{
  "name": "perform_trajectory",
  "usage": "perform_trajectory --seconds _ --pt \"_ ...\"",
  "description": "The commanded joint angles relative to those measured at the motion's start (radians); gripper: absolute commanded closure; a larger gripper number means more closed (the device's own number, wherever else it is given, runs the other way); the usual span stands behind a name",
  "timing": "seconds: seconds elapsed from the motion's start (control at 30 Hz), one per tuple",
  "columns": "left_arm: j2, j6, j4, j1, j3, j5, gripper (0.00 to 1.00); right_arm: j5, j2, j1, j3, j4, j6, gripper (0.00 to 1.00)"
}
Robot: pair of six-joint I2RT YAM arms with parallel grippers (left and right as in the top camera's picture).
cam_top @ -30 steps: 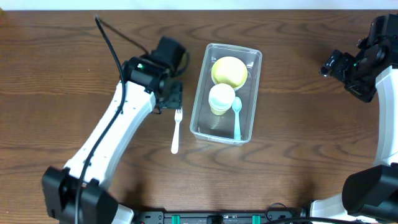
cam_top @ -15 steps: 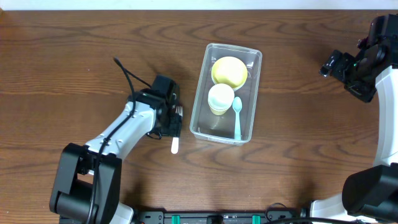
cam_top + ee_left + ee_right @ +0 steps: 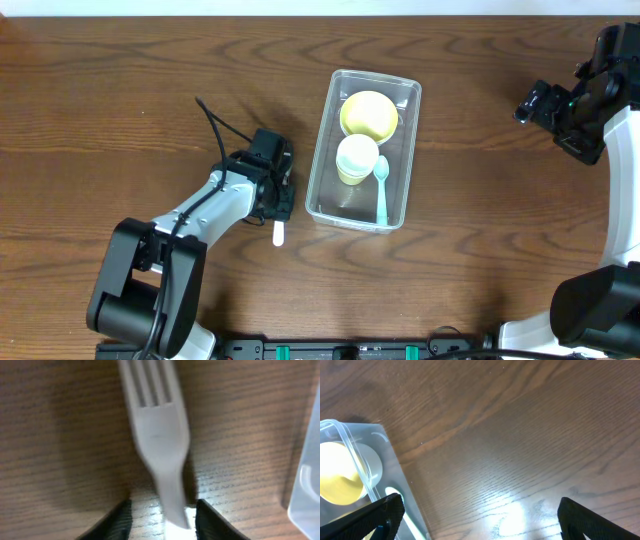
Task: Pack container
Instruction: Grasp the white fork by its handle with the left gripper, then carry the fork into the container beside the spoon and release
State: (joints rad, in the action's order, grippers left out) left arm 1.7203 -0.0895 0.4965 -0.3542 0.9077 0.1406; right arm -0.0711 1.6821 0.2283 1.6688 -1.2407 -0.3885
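The container (image 3: 318,150), a clear plastic bin, stands right of the table's middle and holds a yellow bowl (image 3: 368,113), a white cup (image 3: 356,157) and a teal spoon (image 3: 381,190). A white plastic fork (image 3: 279,235) lies on the table left of it, mostly hidden under my left gripper (image 3: 281,195). In the left wrist view the fork (image 3: 160,435) lies flat with its handle between the open fingers of the left gripper (image 3: 162,520), nearer the right finger. My right gripper (image 3: 535,103) is open and empty, held high at the far right.
The container's near wall (image 3: 307,485) is just right of the left gripper. The right wrist view shows bare wood with the container's corner (image 3: 390,460) and the yellow bowl (image 3: 337,475) at left.
My left gripper has moved toward the front of the table and come down over the fork's handle, now straddling it. The fork, the container and the right arm have not moved.
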Motion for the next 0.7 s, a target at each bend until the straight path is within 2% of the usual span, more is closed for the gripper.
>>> perform_trajectory --seconds 0.0,0.03,0.23,0.5,0.67 --pt "0.035 0.010 0.015 0.001 -0.005 0.009 0.82 0.003 0.004 0.006 0.002 -0.001 0.001 0.01" --pt "0.034 0.010 0.024 0.001 0.005 0.009 0.85 0.003 0.004 0.006 0.002 -0.001 0.001 0.01" --pt "-0.011 0.006 0.159 0.001 0.110 -0.003 0.92 0.003 0.004 0.006 0.002 -0.001 0.001 0.01" --pt "-0.169 0.006 0.390 0.000 0.375 -0.047 0.94 0.003 0.004 0.006 0.002 -0.001 0.001 0.01" --pt "-0.264 -0.014 0.438 -0.063 0.533 -0.026 0.94 0.003 0.004 0.006 0.002 -0.001 0.001 0.01"
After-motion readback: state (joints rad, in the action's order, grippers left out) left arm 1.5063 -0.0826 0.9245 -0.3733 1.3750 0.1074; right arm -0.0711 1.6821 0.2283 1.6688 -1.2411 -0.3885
